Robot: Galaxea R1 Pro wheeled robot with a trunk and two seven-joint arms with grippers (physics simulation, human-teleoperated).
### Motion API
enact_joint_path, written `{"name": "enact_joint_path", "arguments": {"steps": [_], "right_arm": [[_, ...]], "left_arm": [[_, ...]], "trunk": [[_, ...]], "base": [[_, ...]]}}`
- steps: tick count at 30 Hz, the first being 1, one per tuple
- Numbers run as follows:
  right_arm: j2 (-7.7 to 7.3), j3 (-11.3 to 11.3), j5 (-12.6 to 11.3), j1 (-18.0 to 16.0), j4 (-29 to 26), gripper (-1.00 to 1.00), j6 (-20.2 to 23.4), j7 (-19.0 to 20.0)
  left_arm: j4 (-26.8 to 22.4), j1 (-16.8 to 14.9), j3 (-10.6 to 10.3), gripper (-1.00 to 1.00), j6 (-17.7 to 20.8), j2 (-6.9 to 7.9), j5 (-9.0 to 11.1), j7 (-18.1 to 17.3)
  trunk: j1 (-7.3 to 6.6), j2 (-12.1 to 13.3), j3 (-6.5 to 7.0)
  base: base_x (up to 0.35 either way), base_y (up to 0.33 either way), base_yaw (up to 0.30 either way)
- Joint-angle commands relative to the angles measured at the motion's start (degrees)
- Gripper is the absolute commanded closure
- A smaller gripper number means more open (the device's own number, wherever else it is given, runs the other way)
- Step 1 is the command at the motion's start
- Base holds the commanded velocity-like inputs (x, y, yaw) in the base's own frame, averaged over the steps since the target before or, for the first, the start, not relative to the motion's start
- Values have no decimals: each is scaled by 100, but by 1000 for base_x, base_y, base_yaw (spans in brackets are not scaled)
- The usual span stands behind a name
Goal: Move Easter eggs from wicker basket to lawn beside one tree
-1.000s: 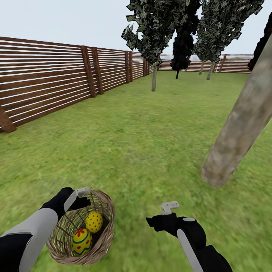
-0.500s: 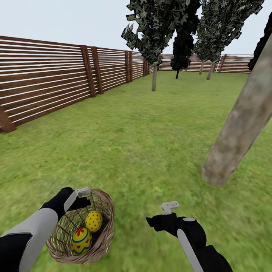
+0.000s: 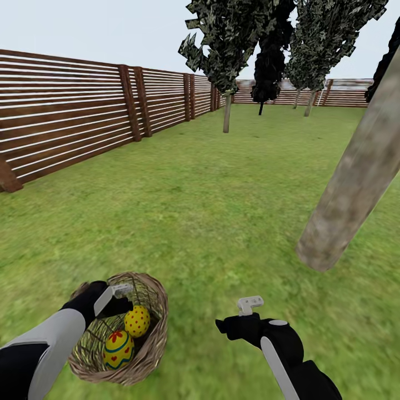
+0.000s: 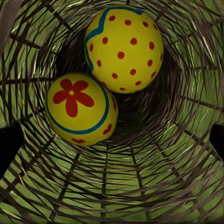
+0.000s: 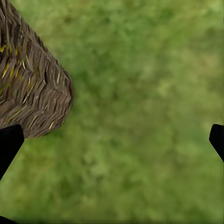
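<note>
Eggs first: two are visible in the wicker basket (image 3: pixel 145 333), lying against each other at its bottom — a dotted egg (image 3: pixel 136 321) with red spots on yellow, and a flower egg (image 3: pixel 118 349) with a red blossom and a blue-green band. In the left wrist view the dotted egg (image 4: pixel 124 49) and the flower egg (image 4: pixel 81 108) touch, with grass showing through the open weave around them. A third egg may be hidden by the arm, but I cannot tell.

The basket sits on the lawn (image 3: pixel 211 211). The left gripper (image 3: pixel 119 293) hangs over the basket's mouth, just above the dotted egg; its dark fingertips sit wide apart at the edges of the left wrist view, holding nothing.

Beside the basket, toward the tree, the right gripper (image 3: pixel 248 304) hovers over bare grass. In the right wrist view its fingers (image 5: pixel 9 142) are spread and empty, with the basket wall (image 5: pixel 32 93) close by.

Beyond the right gripper, the tree (image 3: pixel 355 178) rises from the grass as a thick, leaning grey-brown trunk, well apart from the basket. A slatted brown fence (image 3: pixel 83 122) edges the lawn on the basket's far side, and thin-trunked trees (image 3: pixel 228 50) stand further off.
</note>
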Motion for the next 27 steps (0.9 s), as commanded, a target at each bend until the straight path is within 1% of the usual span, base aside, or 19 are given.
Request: {"name": "enact_joint_path", "arguments": {"steps": [1, 10, 27], "right_arm": [[1, 3, -41, -4, -5, -100, 22, -38], [1, 7, -41, -4, -11, -100, 22, -38], [1, 7, -41, -4, -7, -100, 22, -38]], "left_arm": [[-5, -1, -1, -100, 41, 1, 59, 35], [12, -1, -1, -100, 140, 1, 59, 27], [14, -1, 7, -100, 135, 8, 75, 27]], "trunk": [[21, -44, -23], [219, -405, -185], [593, -1086, -490]], "base": [[0, 0, 0], [0, 0, 0], [0, 0, 0]]}}
